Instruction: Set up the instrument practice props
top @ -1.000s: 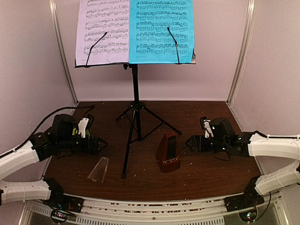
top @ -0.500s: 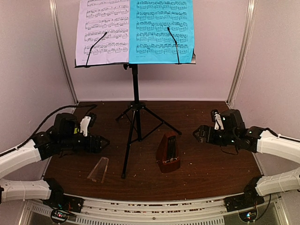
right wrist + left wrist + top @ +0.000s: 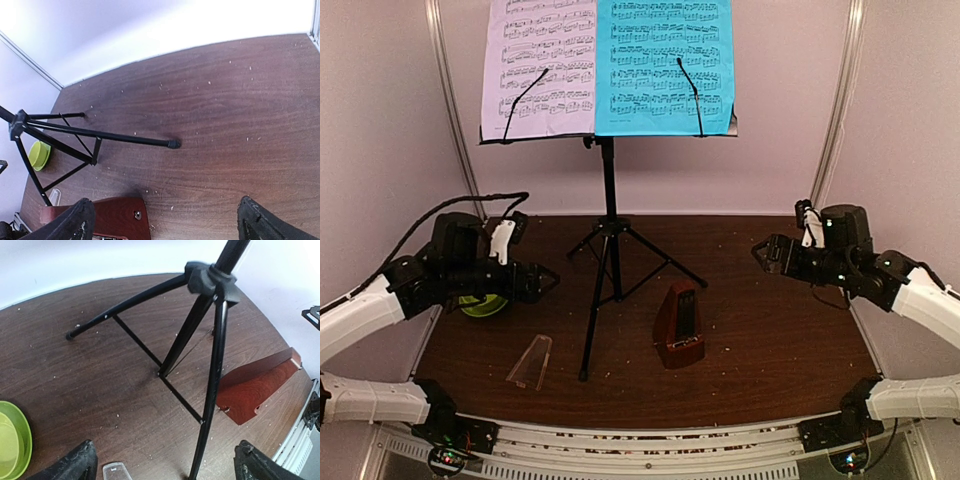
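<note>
The black tripod music stand (image 3: 608, 262) stands mid-table, its desk holding a pale lilac sheet (image 3: 540, 65) on the left and a cyan sheet (image 3: 665, 65) on the right. The reddish-brown metronome (image 3: 678, 325) stands upright just right of the front leg. Its clear cover (image 3: 531, 362) lies apart on the table at the front left. My left gripper (image 3: 544, 283) hovers open and empty left of the stand; its wrist view shows the tripod hub (image 3: 210, 282), metronome (image 3: 255, 387) and cover (image 3: 116, 471). My right gripper (image 3: 763, 255) hangs open and empty, well right of the metronome (image 3: 107, 217).
A lime-green bowl (image 3: 480, 303) sits at the left under my left arm, also seen in the left wrist view as the bowl (image 3: 12, 440). Tripod legs (image 3: 115, 136) spread across the table's middle. Pale walls close in the back and both sides.
My right gripper drew back from the metronome, up and to the right, its jaws widening. My left gripper rose slightly and opened wider, uncovering the green bowl. The props stayed put.
</note>
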You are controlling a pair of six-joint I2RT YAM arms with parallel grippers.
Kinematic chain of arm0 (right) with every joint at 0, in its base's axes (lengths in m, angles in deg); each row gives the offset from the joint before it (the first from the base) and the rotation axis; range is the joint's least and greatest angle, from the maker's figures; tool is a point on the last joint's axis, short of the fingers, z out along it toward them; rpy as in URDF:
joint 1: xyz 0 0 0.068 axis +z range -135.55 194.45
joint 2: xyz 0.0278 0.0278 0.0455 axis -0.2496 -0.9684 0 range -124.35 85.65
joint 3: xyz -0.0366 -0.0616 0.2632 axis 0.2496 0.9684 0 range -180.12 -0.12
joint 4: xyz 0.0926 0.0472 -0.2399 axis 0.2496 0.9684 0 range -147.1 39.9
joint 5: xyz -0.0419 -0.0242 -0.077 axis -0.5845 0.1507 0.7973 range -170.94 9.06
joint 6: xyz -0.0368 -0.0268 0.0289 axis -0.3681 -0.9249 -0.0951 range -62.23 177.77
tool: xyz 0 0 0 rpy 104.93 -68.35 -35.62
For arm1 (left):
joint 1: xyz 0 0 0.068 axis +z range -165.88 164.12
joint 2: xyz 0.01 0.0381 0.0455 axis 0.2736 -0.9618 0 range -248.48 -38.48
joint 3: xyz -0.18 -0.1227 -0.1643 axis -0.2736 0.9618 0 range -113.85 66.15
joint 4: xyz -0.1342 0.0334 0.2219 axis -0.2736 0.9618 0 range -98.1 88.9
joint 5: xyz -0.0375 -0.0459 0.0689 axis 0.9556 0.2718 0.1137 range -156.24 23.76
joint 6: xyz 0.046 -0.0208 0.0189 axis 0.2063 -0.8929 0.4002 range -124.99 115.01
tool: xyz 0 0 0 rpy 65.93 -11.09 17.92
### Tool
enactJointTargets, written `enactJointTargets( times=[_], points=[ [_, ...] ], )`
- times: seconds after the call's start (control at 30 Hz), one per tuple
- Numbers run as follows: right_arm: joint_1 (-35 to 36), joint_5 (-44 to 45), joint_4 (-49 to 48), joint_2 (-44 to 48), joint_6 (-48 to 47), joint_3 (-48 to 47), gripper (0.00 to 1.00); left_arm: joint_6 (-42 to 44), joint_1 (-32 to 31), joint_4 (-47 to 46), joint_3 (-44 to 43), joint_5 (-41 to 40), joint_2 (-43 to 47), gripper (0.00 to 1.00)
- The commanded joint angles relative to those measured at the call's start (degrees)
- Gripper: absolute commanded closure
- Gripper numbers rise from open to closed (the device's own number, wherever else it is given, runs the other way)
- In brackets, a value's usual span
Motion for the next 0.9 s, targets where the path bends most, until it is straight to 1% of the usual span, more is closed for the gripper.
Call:
enactJointTargets(
  times=[0.0, 0.2, 0.33, 0.43, 0.57, 0.73, 0.87],
  points=[
    [-0.7, 0.4, 1.4, 1.5, -3.1, -3.5, 0.0, 1.6, 0.3, 0.0, -4.5, 2.1, -0.6, 0.02],
    [-0.6, -6.4, 0.9, 1.9, -5.9, -5.5, 0.0, 1.2, -0.3, -0.4, -8.0, 2.7, -1.8, 0.02],
    [0.7, -8.2, -0.8, 3.6, -5.9, -4.4, 0.0, 1.1, -4.1, -0.8, -9.2, -0.8, -3.0, 0.02],
    [3.2, -7.5, -3.5, 6.2, -5.9, -2.4, 0.0, -0.1, -7.4, -0.9, -9.9, -3.9, -3.9, 0.02],
    [8.7, -4.5, -4.0, 7.6, -5.9, -0.5, 0.0, -1.3, -13.1, -0.9, -10.8, -8.5, -5.1, 0.02],
    [17.4, 0.8, -4.4, 8.6, -6.0, 1.2, 0.0, -5.1, -17.4, -1.5, -10.4, -9.9, -6.8, 0.02],
    [22.4, 4.6, -6.1, 10.4, -4.8, 3.9, 0.0, -9.1, -20.9, -2.7, -9.4, -12.9, -7.0, 0.02]
  ],
)
